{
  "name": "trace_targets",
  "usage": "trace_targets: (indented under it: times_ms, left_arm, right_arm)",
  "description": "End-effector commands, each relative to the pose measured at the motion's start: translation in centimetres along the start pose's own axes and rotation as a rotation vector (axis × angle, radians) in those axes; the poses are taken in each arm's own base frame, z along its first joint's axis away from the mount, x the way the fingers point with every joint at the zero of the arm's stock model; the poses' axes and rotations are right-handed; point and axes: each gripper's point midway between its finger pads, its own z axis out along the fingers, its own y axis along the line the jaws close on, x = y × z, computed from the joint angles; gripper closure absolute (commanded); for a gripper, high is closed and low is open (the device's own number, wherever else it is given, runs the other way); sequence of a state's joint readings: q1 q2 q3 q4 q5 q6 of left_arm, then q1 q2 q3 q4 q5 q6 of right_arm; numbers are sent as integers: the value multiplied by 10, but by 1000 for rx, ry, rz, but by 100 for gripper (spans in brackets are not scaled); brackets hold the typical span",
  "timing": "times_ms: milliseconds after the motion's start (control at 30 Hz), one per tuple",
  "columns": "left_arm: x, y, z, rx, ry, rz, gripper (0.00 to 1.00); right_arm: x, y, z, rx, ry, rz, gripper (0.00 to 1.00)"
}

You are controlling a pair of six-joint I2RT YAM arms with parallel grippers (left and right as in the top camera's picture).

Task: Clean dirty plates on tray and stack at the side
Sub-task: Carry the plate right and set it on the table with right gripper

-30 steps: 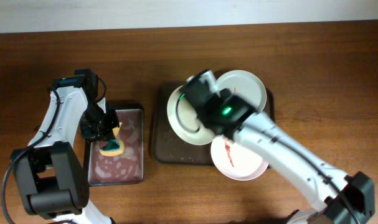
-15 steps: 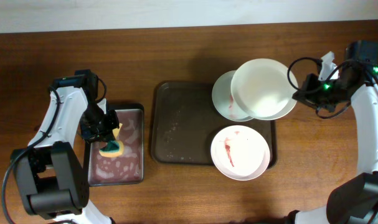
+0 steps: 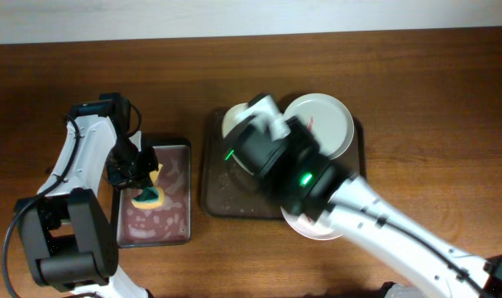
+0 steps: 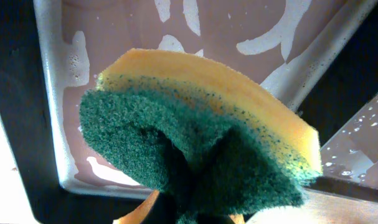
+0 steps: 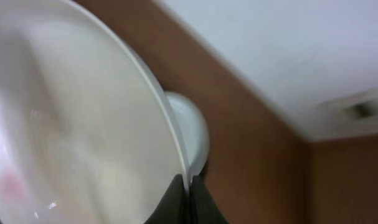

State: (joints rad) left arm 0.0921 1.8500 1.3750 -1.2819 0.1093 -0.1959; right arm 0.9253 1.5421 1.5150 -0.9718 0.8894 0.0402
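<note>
Over silver-grey metal pan (image 3: 174, 217), left pincer (image 3: 145, 185) pinching yellow-green sponge (image 4: 195, 149), right pincer (image 5: 189, 198) clamping round white plate (image 5: 76, 124), right arm (image 3: 350, 203) covering dark brown tray (image 3: 212, 186)

**A:** What fills the view?
**B:** 1 white plate (image 5: 70, 124), tilted and blurred, with its inner face to the camera, covering the left half.
**A:** How is it held?
**B:** The gripper (image 5: 187, 190) pinches its rim at the bottom, with 2 dark fingers (image 5: 170, 208), 1 on each side of the edge.
**A:** Any marks?
**B:** A faint pink patch (image 5: 8, 183) low on the left.
**A:** And behind?
**B:** A second white rounded edge (image 5: 195, 134) shows just past the rim, then brown bench (image 5: 251, 143), then a pale wall (image 5: 288, 50) at the upper right.
</note>
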Motion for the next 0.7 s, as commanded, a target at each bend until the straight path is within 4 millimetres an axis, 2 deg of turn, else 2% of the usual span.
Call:
trace_targets:
  times_ms: [0,167,267,433,533,633,667]
  left_arm:
    - [1,-3,-5,17,-13,35,100]
    - [1,-3,-5,17,-14,35,100]
    - [1,-3,-5,17,-13,35,100]
    - [1,-3,-5,17,-14,36,100]
    - [1,-3,-5,17,-14,36,100]
    - [1,-3,-5,17,-13,35,100]
    - [1,-3,-5,17,-13,35,100]
  right_arm:
    - [-20,-29,-38,313,-106,-44,96]
    - [-30,-14,-71,353,-193,-111,96]
    - [-32,-9,-79,351,-215,-122,96]
    - [-33,-11,-80,361,-216,-123,96]
    - [-31,-2,-75,300,-214,-89,96]
    - [-22,24,-50,74,-147,-1,96]
    - [-16,35,-34,-48,-90,64,96]
